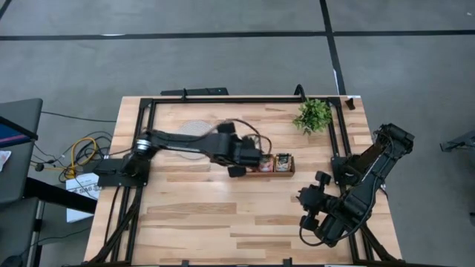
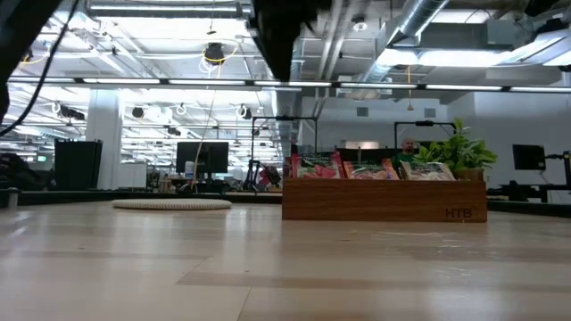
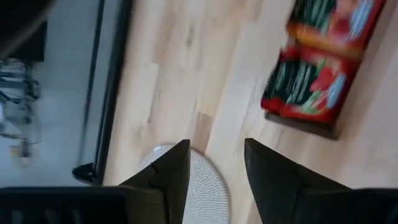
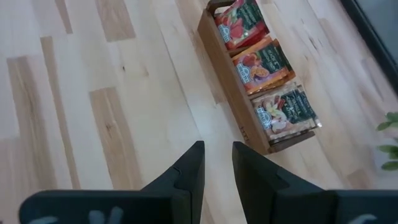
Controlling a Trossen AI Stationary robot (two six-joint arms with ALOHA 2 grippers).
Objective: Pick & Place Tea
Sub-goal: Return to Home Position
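Nearest, at the front right corner of the counter (image 1: 193,222), the right arm (image 1: 349,196) sits folded, the right jaws narrowly parted and empty. Mid-counter, the wooden tray (image 2: 384,212) holds the tea (image 4: 267,65) in all three compartments (red, orange and pale packs showing). The left jaws hover above the tray's left end, moderately apart, holding nothing. Beyond lie the white disc (image 1: 194,132) and a small plant (image 1: 313,115).
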